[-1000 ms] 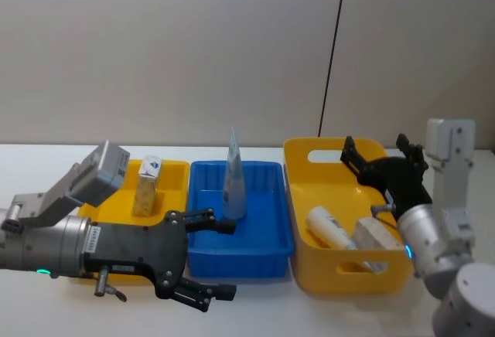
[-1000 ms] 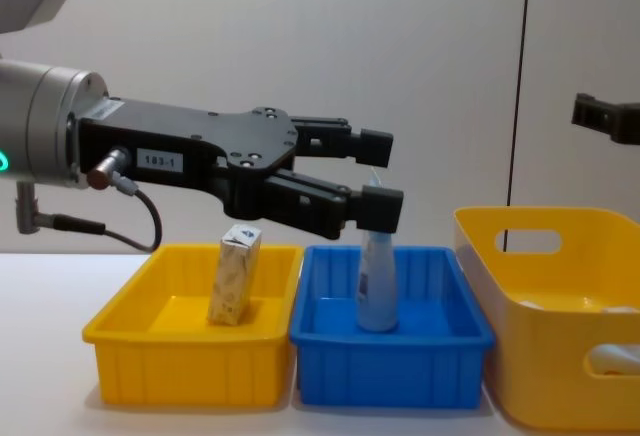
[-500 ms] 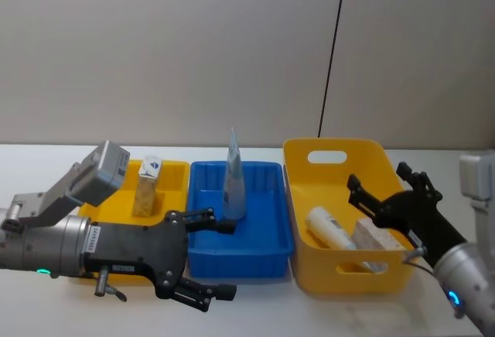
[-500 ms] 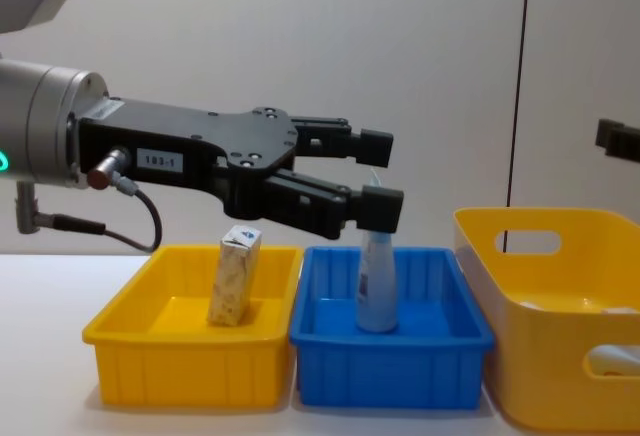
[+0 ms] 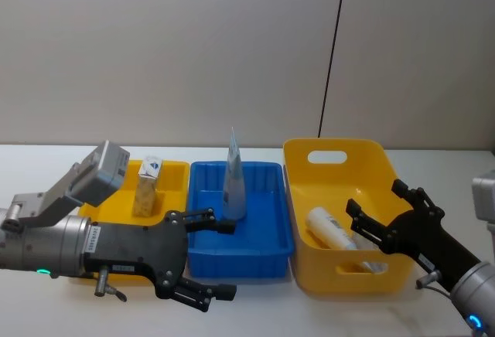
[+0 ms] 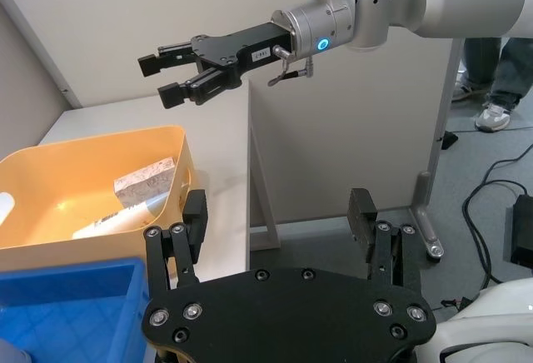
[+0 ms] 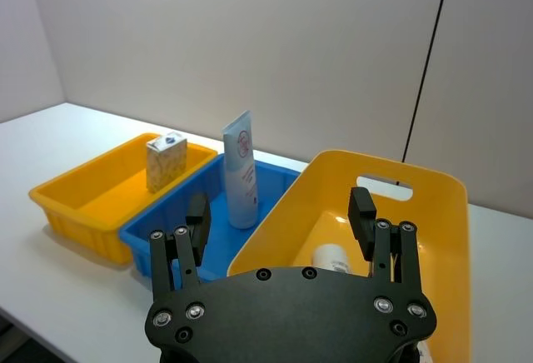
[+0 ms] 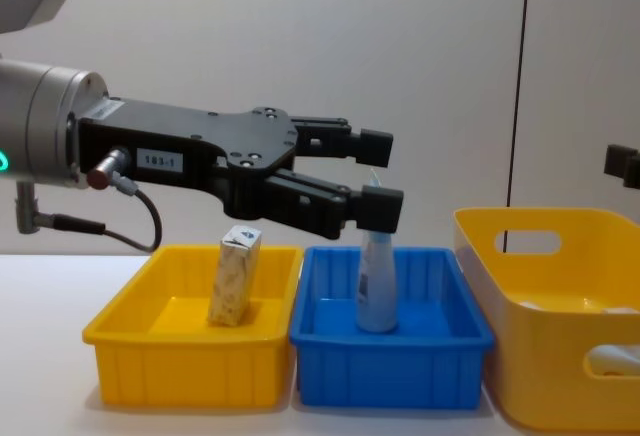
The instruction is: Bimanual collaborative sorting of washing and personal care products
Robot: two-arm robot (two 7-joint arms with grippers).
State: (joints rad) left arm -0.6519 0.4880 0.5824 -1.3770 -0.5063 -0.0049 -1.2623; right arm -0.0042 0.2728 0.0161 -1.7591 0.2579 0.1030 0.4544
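Head view looks down and forward from high up; three plastic bins run across mid-frame: shallow yellow tray (image 5: 174, 173), blue tray (image 5: 267, 236), deep yellow handled basket (image 5: 340, 279). Chest view sits low and close, seeing the trays side-on on the white worktop (image 8: 45, 386). Right wrist view faces back over all three bins. Left wrist view looks sideways past the basket, off the worktop edge.
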